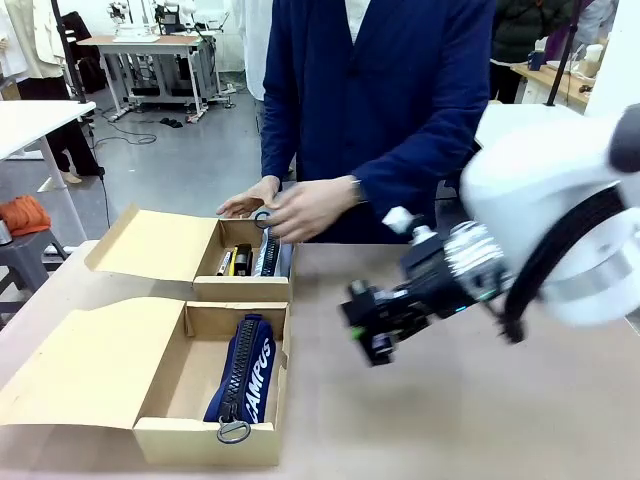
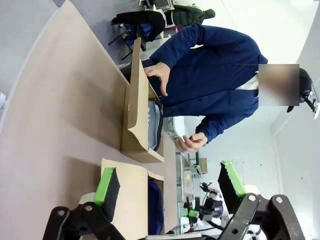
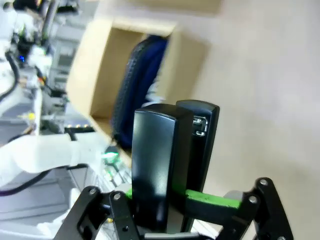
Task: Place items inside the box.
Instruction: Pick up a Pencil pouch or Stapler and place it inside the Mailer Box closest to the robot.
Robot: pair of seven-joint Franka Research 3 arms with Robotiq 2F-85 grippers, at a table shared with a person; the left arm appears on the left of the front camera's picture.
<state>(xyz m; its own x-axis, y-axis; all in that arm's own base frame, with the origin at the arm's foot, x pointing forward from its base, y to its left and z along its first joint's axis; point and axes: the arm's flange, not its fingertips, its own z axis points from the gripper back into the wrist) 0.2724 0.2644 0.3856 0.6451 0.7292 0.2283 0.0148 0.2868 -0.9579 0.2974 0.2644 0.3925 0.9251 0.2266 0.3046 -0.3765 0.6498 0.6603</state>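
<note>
Right claw (image 1: 372, 325) is clamped on the black stapler (image 3: 170, 145), hanging over bare bench (image 1: 450, 420) just right of the near box (image 1: 180, 440); left claw (image 2: 169, 184) gapes empty. I'd judge this the carry step: the stapler is lifted, not yet boxed. Next it must cross that box's right wall with height to spare, then lower onto the free floor left of the navy pouch (image 1: 245, 375), which lies toward the right wall. Flaps spread leftward, so the right-hand approach looks open. Farther on, the far box (image 1: 245, 290) holds small things, and the person's hands (image 1: 305, 208) hover at its far rim, leaving less room.
</note>
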